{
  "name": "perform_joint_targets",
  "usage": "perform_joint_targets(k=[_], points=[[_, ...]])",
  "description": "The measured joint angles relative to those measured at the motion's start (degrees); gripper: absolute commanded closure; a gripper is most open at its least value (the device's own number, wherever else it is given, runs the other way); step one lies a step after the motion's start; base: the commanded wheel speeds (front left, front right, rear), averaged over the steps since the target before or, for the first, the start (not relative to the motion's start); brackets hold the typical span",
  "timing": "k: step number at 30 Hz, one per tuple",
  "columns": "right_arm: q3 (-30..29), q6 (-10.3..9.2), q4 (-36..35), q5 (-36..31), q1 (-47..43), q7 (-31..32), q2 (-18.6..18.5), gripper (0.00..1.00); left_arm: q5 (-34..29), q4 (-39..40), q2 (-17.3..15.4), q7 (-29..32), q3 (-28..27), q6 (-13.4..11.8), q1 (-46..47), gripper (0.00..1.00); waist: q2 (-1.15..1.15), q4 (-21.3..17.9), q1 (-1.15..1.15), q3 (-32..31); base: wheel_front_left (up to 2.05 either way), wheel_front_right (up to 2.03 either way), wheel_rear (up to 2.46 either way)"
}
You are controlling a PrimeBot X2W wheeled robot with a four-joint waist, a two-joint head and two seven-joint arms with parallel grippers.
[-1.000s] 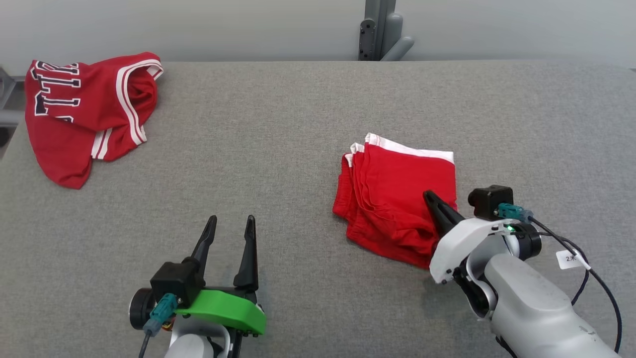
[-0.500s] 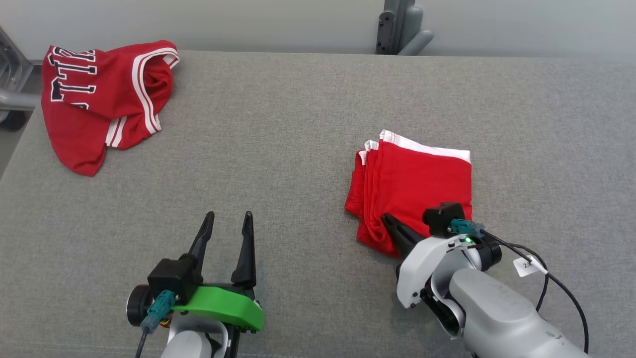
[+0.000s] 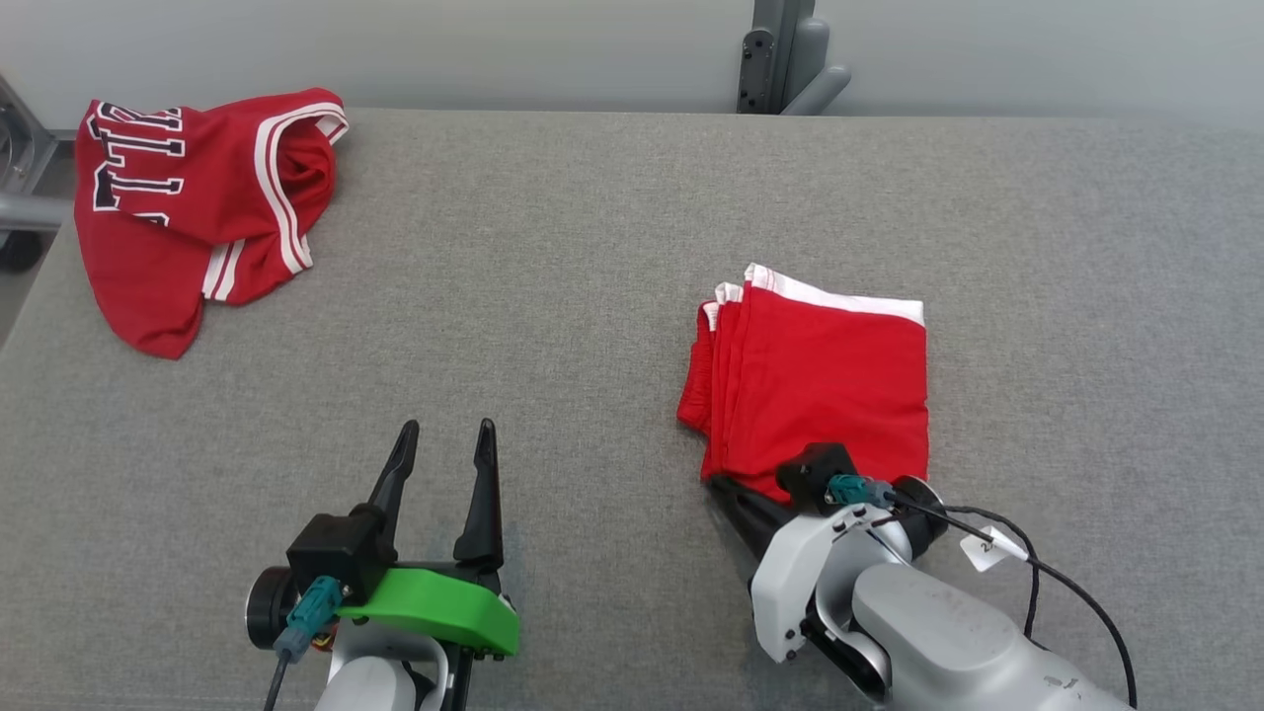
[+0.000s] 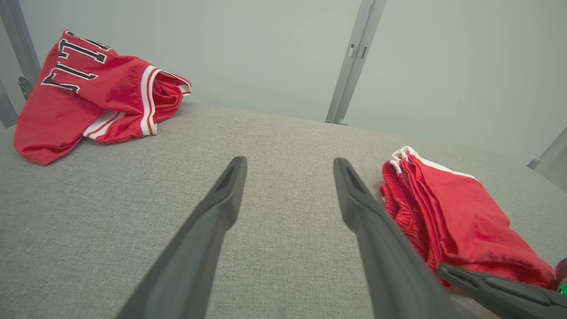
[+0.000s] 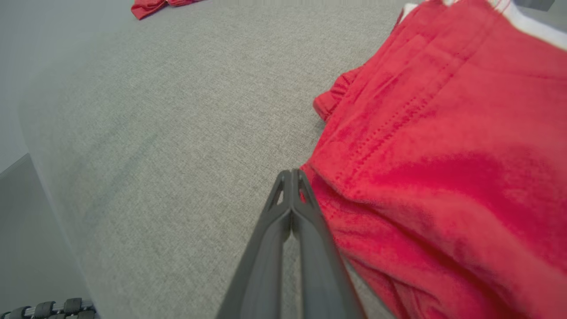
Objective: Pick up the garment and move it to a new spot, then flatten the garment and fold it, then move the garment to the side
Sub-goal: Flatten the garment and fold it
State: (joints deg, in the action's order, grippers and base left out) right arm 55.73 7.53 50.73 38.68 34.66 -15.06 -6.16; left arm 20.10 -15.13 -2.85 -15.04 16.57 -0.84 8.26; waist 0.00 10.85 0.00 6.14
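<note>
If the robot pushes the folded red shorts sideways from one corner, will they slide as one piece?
Probably not cleanly. The folded red shorts look soft, with loose layers stacked at one edge, so they may bunch or unfold. They seem light, but the woven grey table likely grips cloth.

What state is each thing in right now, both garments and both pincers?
Shorts, folded in a neat stack, flat on the table, not held.
Jersey, crumpled, unfolded, at the far left corner.
Left pincer, open, empty, over bare table.
Right pincer, shut, empty, tip at the shorts' near left corner.
</note>
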Motion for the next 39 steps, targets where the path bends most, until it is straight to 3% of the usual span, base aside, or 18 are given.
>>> perform_joint_targets(k=[8,9,10,11,12,13,29,39], points=[[-8.2,0.0,-6.8,-4.7,0.5,0.0,-1.3,1.0,-0.7,0.0,0.0,0.0,-1.0,0.0,-0.5,0.0,0.0,-1.4,0.0,-1.4,0.0,0.0,0.0],[-9.9,-0.01,-8.1,-5.5,0.0,0.0,-1.4,0.85,-0.7,0.0,0.0,0.0,-1.0,0.0,-0.6,0.0,0.0,-1.6,0.0,-1.7,0.0,0.0,0.0],[-11.7,-0.01,-9.4,-6.5,-0.7,0.0,-1.5,0.61,-0.8,0.0,0.0,0.0,-1.1,0.0,-0.8,0.0,0.0,-1.9,0.0,-1.9,0.0,0.0,0.0],[-13.3,0.0,-10.6,-7.7,-1.4,0.0,-1.6,0.53,-1.0,0.0,0.0,0.0,-1.2,0.0,-0.9,0.0,0.0,-2.2,0.0,-2.2,0.0,0.0,0.0],[-15.0,0.0,-12.0,-8.8,-2.2,0.0,-1.7,0.16,-1.0,0.0,0.0,0.0,-1.2,0.1,-1.1,0.0,0.0,-2.5,0.0,-2.4,0.0,0.0,0.0],[-16.7,0.0,-13.2,-10.0,-3.0,0.0,-1.8,0.0,-1.0,-0.1,0.0,0.0,-1.3,0.1,-1.2,0.0,0.0,-2.8,0.0,-2.7,0.0,0.0,0.0],[-43.3,0.0,-30.3,-25.7,-18.6,0.0,-0.8,0.0,-2.7,-0.2,0.0,0.0,-3.5,-0.2,-3.1,0.0,0.0,-8.4,0.0,-6.4,0.0,0.0,0.0],[-51.8,0.0,-38.8,-29.9,-28.1,0.0,1.5,0.0,-3.1,1.2,0.0,0.0,-6.9,-1.2,-6.7,0.0,0.0,-9.7,0.0,-7.3,0.0,0.0,0.0]])
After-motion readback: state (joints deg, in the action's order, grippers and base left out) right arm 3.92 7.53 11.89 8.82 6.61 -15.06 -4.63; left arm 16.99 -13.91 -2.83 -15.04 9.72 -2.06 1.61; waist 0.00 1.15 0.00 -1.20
